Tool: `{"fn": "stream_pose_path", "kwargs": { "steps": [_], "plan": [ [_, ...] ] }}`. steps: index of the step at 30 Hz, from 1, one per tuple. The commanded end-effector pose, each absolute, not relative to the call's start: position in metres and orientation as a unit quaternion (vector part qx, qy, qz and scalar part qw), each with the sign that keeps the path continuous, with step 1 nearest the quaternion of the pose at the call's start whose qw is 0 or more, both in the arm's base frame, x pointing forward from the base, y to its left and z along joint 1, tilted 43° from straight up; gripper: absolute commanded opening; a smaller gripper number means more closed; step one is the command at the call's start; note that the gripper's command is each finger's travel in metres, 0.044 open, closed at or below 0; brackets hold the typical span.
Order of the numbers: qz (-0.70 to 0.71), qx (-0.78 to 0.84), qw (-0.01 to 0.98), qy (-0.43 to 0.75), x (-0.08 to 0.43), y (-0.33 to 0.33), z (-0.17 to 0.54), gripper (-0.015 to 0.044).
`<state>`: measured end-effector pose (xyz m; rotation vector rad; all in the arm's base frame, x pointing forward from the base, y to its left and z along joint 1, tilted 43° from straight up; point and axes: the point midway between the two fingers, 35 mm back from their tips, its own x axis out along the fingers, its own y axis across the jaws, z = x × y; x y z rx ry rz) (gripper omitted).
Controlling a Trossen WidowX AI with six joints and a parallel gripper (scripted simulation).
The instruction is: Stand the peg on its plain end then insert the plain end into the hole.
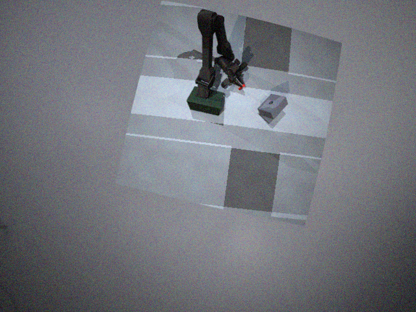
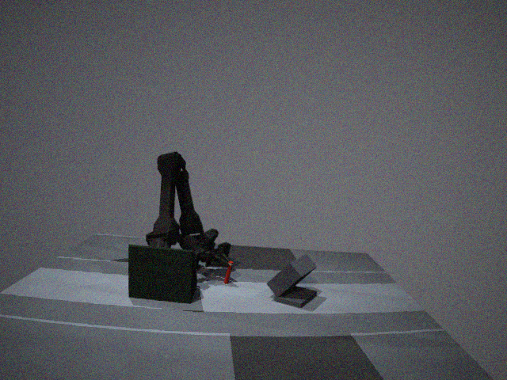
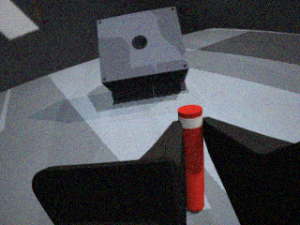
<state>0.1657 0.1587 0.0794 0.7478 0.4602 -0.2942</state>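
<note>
The red peg [image 1: 242, 87] [image 2: 227, 275] [image 3: 195, 187] is held with its white-banded end up and its plain end down, leaning slightly in the exterior view. My gripper [image 1: 241, 86] [image 3: 190, 126] is shut on the peg just below the white band. The plain end is at or very near the table; contact cannot be told. The grey sloped panel [image 1: 265, 106] [image 2: 290, 276] [image 3: 117, 58] stands apart from the peg, further out from the gripper. Its hole [image 1: 270, 103] [image 3: 139, 42] is dark and unfilled.
A dark green block [image 1: 205, 102] [image 2: 162, 274] stands by the arm's base, left of the peg in the top and exterior views. The panel rests on a flat foot [image 2: 295, 296]. The table [image 1: 174, 161] [image 2: 114, 355] has light and dark patches.
</note>
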Motion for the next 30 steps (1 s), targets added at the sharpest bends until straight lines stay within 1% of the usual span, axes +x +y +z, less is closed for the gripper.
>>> {"fn": "stream_pose_path", "kwargs": {
  "steps": [1, 30],
  "plan": [
    [-0.142, 0.36, 0.895, 0.222, 0.1641, 0.1605, 0.0784, 0.0049],
    [-0.148, 0.373, 0.893, 0.204, 0.1585, 0.1603, 0.0775, 0.0049]
  ]
}}
